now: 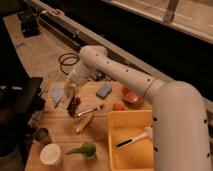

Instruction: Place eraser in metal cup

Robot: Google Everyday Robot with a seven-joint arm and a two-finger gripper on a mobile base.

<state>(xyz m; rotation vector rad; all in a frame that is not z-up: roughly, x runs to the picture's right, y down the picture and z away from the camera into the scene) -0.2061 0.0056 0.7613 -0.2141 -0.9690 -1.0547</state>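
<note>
The hand (70,93) hangs right over the eraser (74,106) on the far part of the bench (60,129) — clenched or not, I can't tell. The metal cup (41,135) stands upright near the front edge — well apart, ready to receive.

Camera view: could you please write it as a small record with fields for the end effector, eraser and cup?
end effector: well above the wooden table's left rear part
eraser: tan-and-dark oblong eraser, right at the end effector's tip; grasp not clear
cup: small dull grey metal cup, upright, left front, apart from the eraser
nearest neighbour: large white round tub, in front of the cup
</note>
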